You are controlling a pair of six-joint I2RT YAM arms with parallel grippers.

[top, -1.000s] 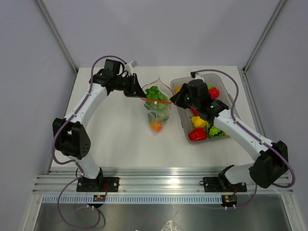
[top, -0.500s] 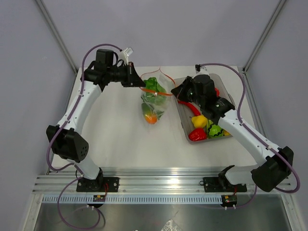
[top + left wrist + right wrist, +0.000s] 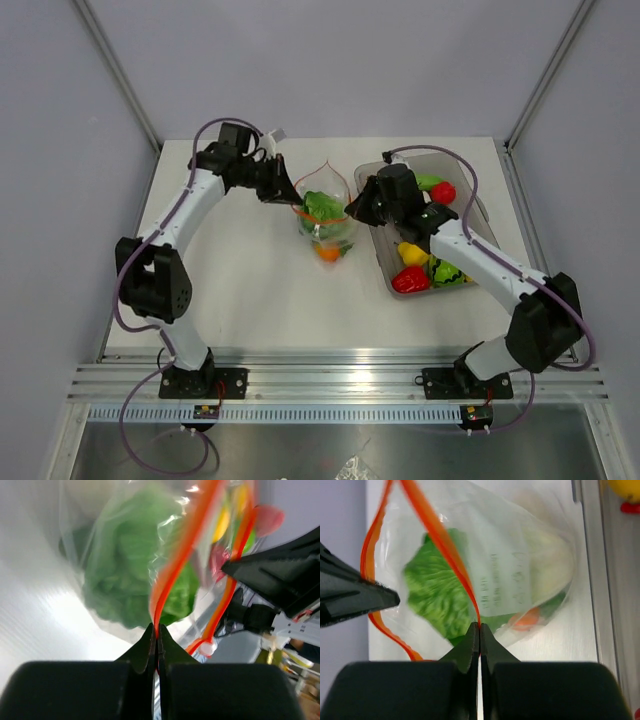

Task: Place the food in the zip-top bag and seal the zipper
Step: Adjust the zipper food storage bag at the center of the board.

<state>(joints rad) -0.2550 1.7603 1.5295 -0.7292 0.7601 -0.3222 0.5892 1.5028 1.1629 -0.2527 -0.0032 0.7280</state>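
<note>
The clear zip-top bag (image 3: 325, 215) hangs between my two grippers above the table, its mouth open. It holds a green leafy toy (image 3: 322, 207) and an orange piece (image 3: 327, 253). My left gripper (image 3: 290, 193) is shut on the left end of the red-orange zipper (image 3: 172, 565). My right gripper (image 3: 350, 208) is shut on the other zipper strip (image 3: 440, 535). The green toy shows through the plastic in the left wrist view (image 3: 130, 575) and in the right wrist view (image 3: 437, 597). More food lies in the tub: yellow (image 3: 413, 253), red (image 3: 410, 280) and green (image 3: 448, 272) pieces.
The grey translucent tub (image 3: 478, 222) stands at the right of the bag, under my right arm. A red toy (image 3: 443, 192) lies at its far end. Metal frame posts rise at the table's back corners.
Both grippers moved with the bag: it was lifted toward the back, then came down and the grippers drew closer, so the zipper now bows open in a loop.
</note>
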